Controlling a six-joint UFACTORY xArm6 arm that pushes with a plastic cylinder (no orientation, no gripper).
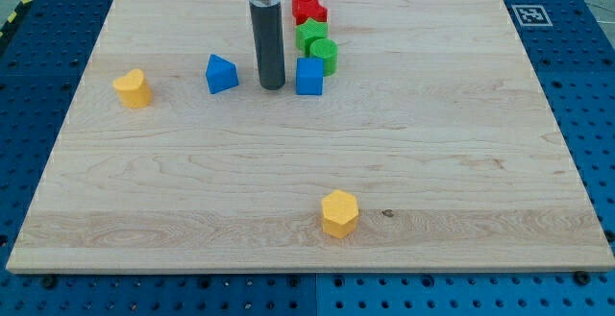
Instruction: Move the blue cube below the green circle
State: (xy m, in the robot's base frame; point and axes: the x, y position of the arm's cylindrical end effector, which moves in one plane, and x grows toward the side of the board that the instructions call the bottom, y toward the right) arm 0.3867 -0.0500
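The blue cube (309, 77) sits on the wooden board just below and slightly left of the green circle (324, 55), touching or nearly touching it. My tip (272, 86) rests on the board a short way to the left of the blue cube, with a small gap between them. The rod rises straight up to the view's top.
A green star-shaped block (309, 35) lies above the green circle, with two red blocks (307, 6) above that. A blue triangular block (221, 74) lies left of my tip. A yellow block (133, 88) is at the left, a yellow hexagon (339, 212) near the bottom.
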